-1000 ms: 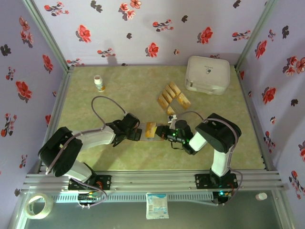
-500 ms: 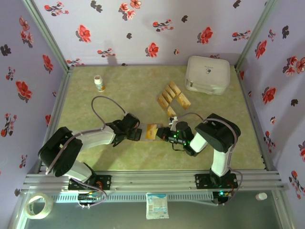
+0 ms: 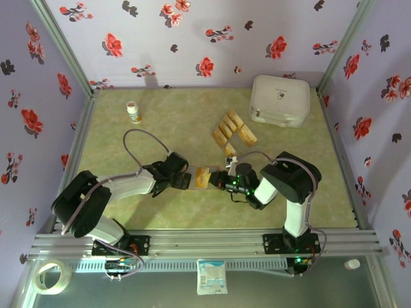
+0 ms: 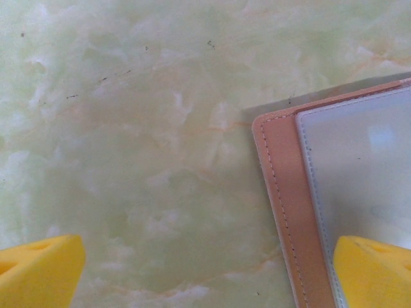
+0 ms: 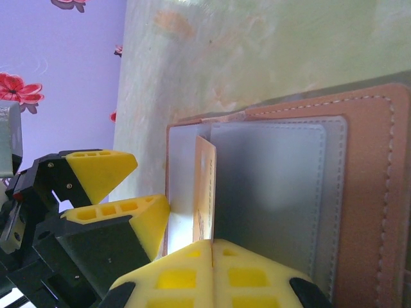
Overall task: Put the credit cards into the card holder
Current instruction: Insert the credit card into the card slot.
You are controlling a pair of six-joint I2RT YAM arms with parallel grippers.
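One credit card (image 5: 204, 186) at the mouth of the pocket, stood on its thin edge and pinched between the pressed-together tips of the right gripper (image 5: 212, 256), partway into the greyish sleeve of the card holder (image 5: 366, 192). Not fully seated yet, judging by the tan edge standing proud of the sleeve. Roughly six more credit cards (image 3: 248, 135) lying loose above centre in the overhead view, most fanned in a short slanted row, a couple off to the side, all well apart from the holder. Early days then, with most of the job left, and no telling from here about any cards already tucked inside. Holder flat and open at mid-frame overhead, right between the two grippers. Left gripper (image 4: 205, 273) spread wide, pinching nothing, one yellow fingertip (image 4: 372, 269) at the lower right over the holder's edge, probably steadying it, contact hard to judge, the other over bare table (image 4: 128, 128). Materials, quickly: reddish-brown leather-look cover, rounded corners, a neat line of stitching along the border. Smooth, faintly glossy grey plastic sleeves inside. Stiff, flat tan-orange rectangles with paler print for cards. Wedge-shaped yellow pads with hollow cells on the sides. Pale green marbled tabletop, smooth and matte.
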